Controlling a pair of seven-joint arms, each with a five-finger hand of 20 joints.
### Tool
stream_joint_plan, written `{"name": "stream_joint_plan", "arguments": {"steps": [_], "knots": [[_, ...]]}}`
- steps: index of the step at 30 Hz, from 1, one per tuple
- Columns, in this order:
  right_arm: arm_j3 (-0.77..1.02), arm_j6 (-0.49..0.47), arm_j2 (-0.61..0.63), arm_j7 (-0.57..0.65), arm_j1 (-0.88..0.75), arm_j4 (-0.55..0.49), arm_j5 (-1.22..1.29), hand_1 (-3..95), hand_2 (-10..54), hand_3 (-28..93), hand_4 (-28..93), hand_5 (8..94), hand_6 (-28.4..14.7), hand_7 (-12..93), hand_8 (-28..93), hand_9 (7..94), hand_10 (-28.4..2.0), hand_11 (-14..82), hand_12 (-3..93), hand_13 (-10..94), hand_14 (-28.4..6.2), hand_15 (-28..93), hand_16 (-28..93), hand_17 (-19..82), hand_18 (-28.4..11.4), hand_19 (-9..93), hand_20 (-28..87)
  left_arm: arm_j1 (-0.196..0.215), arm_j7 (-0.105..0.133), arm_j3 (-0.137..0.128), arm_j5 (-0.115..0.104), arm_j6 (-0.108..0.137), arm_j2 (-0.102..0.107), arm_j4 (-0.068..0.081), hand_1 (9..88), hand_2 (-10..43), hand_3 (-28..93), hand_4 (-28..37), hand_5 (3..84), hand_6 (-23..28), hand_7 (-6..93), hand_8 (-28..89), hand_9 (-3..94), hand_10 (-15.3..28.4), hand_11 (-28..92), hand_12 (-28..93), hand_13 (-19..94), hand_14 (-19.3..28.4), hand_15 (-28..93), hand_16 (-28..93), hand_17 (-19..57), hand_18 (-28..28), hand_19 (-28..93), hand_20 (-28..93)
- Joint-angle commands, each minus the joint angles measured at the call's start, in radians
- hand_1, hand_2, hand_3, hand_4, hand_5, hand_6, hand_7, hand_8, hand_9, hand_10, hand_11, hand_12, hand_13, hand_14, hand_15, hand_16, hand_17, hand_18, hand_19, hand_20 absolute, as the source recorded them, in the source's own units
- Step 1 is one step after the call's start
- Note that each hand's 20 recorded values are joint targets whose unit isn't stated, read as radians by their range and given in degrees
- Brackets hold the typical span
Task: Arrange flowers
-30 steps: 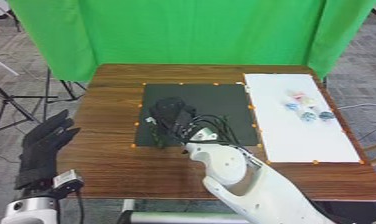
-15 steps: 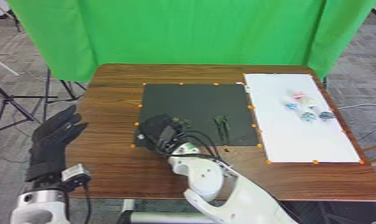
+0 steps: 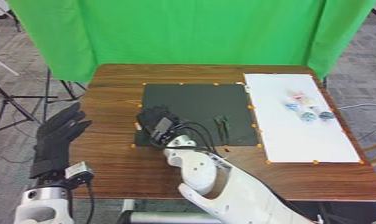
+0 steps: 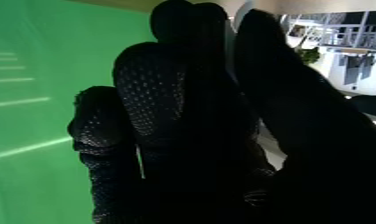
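In the head view the right hand (image 3: 155, 120) is over the left part of the dark mat (image 3: 193, 95), with a small pale thing (image 3: 138, 126) at its left side. The right wrist view has the right hand (image 4: 198, 125) with thumb and fingers close together, pinching a thin whitish thing (image 4: 231, 45) whose form is mostly hidden. Dark green stems (image 3: 222, 130) lie upright on the mat, right of that hand. Pink, white and blue flower-like pieces (image 3: 296, 96) rest on the white board (image 3: 300, 142). The left hand (image 3: 56, 135) hangs beside the table's left edge, fingers relaxed.
The brown table (image 3: 109, 120) surrounds mat and board, which have small orange marks along their edges. A green curtain (image 3: 202, 32) stands behind the table. The right forearm (image 3: 207, 175) crosses the front edge.
My right hand has shifted left and toward the table's front, then slightly back from it, the pale thing moving along. The stems at right are more exposed. The left hand has swung slightly right.
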Motion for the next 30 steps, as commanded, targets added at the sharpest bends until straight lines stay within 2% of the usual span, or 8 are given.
{"name": "stream_joint_plan", "arguments": {"steps": [1,9,13,14,15,18,24,30], "knots": [[0.040,-0.042,-0.036,-0.002,-0.028,-0.020,0.000,37.8,-8.2,79,-28,71.5,-2.8,21,-8,73.9,-14.1,36.0,21.6,73,-7.6,67,19,50,-15.9,93,19,0.004,0.000,0.009,-0.012,0.007,0.020,0.001,27.1,5.0,84,-16.7,38.1,9.6,16.3,-11,31.0,18.9,36,5,23,26.7,65,-18,-9.2,21.7,61,4],[0.073,-0.078,-0.053,-0.024,-0.057,-0.036,-0.018,35.3,-9.4,79,-27,69.2,-4.2,22,-12,70.9,-15.4,37.6,21.5,71,-8.8,69,19,50,-16.3,93,18,0.006,-0.007,0.006,-0.008,0.003,0.019,0.000,27.2,5.0,84,-16.7,38.1,9.6,16.2,-11,31.0,18.8,36,5,23,26.7,65,-18,-9.2,21.7,61,4],[0.058,-0.076,-0.041,-0.017,-0.048,-0.057,-0.004,34.9,-9.3,78,-27,68.8,-4.5,21,-12,70.2,-15.6,37.8,21.4,71,-9.2,69,19,49,-16.5,93,18,0.033,0.007,-0.005,-0.019,0.014,0.024,-0.008,27.3,5.0,84,-16.5,38.0,9.6,16.3,-11,31.0,18.8,36,5,23,26.8,65,-18,-9.2,21.6,61,4],[0.117,-0.100,-0.074,-0.076,-0.095,-0.067,-0.063,34.7,-9.3,78,-27,68.7,-4.6,21,-12,70.2,-15.7,37.8,21.3,71,-9.3,69,19,49,-16.6,93,18,0.044,0.010,-0.010,-0.020,0.021,0.023,-0.012,27.4,5.0,84,-16.5,38.0,9.6,16.3,-11,31.0,18.9,36,5,23,26.8,65,-18,-9.2,21.6,61,4],[0.051,-0.079,-0.028,-0.018,-0.037,-0.078,0.008,34.6,-9.3,78,-27,68.5,-4.6,21,-12,70.1,-15.7,37.8,21.3,71,-9.3,69,19,49,-16.8,93,18,0.051,0.018,-0.013,-0.028,0.029,0.030,-0.014,27.4,5.0,84,-16.5,38.0,9.6,16.3,-11,31.0,19.0,36,5,23,26.8,65,-18,-9.2,21.6,61,4],[0.037,-0.071,0.004,-0.009,-0.001,-0.113,0.040,34.1,-9.2,78,-27,68.4,-4.7,21,-12,69.7,-16.0,37.7,21.2,70,-9.7,69,19,48,-17.0,93,18,0.095,0.038,-0.039,-0.041,0.046,0.031,-0.029,27.5,5.0,84,-16.6,38.0,9.6,16.3,-11,31.0,19.0,36,5,24,26.7,65,-18,-9.2,21.6,61,4],[-0.033,-0.055,0.144,0.090,0.145,-0.190,0.177,33.3,-6.2,79,-26,67.9,-5.0,20,-12,68.4,-16.4,36.9,21.0,69,-10.4,70,18,47,-17.7,93,17,0.136,0.053,-0.059,-0.043,0.062,0.024,-0.044,27.4,4.9,84,-16.4,38.1,9.7,16.3,-11,31.0,18.9,36,5,24,26.7,65,-18,-9.2,21.6,61,4],[-0.038,-0.012,0.258,0.150,0.216,-0.241,0.269,32.4,-3.0,80,-24,67.3,-5.6,19,-11,67.0,-17.1,35.0,20.4,67,-10.9,70,18,46,-18.2,93,16,0.156,0.076,-0.056,-0.058,0.079,0.027,-0.050,27.2,4.9,84,-16.4,38.1,9.7,16.3,-11,31.0,19.0,36,5,23,26.8,65,-18,-9.2,21.7,61,4]]}}
